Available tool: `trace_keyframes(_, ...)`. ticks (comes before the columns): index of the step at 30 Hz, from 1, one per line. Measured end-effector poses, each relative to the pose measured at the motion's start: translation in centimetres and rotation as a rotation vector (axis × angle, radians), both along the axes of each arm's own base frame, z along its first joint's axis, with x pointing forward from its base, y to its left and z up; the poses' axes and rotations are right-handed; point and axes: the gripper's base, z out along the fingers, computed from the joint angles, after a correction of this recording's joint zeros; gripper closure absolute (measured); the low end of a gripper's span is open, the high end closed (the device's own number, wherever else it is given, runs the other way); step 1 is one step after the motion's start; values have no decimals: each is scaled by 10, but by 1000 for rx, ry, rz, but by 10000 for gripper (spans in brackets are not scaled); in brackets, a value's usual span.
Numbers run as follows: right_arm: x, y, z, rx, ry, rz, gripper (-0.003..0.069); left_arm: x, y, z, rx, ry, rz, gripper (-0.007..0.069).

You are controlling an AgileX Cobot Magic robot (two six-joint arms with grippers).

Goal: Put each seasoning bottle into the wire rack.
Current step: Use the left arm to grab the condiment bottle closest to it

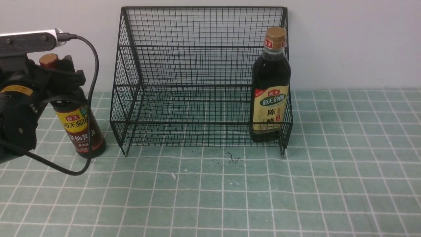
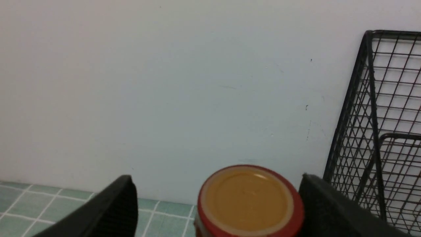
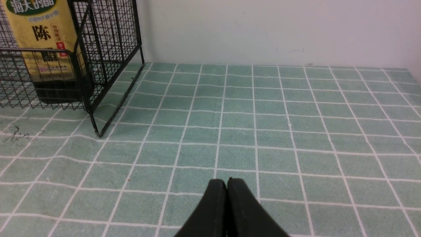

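Note:
The slim seasoning bottle, with a yellow-and-brown label, stands on the table just left of the wire rack. My left gripper is open around its neck. In the left wrist view the red-rimmed cap sits between the fingers of the left gripper, close to one finger and well apart from the other. The wider tan-capped bottle stands upright in the rack's lower tier at its right end. My right gripper is shut and empty over the tiles, right of the rack and that bottle.
A pale wall runs right behind the rack. The left arm's black cable loops down in front of the slim bottle. Dark scuff marks lie on the green tiled cloth before the rack. The rack's side stands near the left gripper.

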Motion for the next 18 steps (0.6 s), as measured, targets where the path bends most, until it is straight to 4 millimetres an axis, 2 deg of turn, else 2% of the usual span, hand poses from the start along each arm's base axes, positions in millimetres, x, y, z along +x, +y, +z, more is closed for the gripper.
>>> trace_keyframes(2, 0, 0, 0, 0, 0, 0, 673, 3, 0, -5, 5, 0, 6, 99)
trace_keyframes(3, 0, 0, 0, 0, 0, 0, 673, 5, 1, -9, 6, 9, 8, 164)
trace_keyframes(4, 0, 0, 0, 0, 0, 0, 673, 5, 1, -10, 6, 10, 9, 174)
trace_keyframes(6, 0, 0, 0, 0, 0, 0, 673, 7, 1, -14, 10, 13, 11, 346)
trace_keyframes(7, 0, 0, 0, 0, 0, 0, 673, 7, 1, -13, -7, 10, 16, 371)
trace_keyframes(11, 0, 0, 0, 0, 0, 0, 673, 4, 0, -9, -10, 26, 1, 366)
trace_keyframes(14, 0, 0, 0, 0, 0, 0, 673, -4, -4, 6, -15, 81, -51, 366)
trace_keyframes(16, 0, 0, 0, 0, 0, 0, 673, -8, -8, 23, -17, 94, -88, 366)
trace_keyframes(17, 0, 0, 0, 0, 0, 0, 673, -10, -8, 26, -16, 91, -91, 366)
trace_keyframes(18, 0, 0, 0, 0, 0, 0, 673, -11, -11, 50, -2, 56, -120, 366)
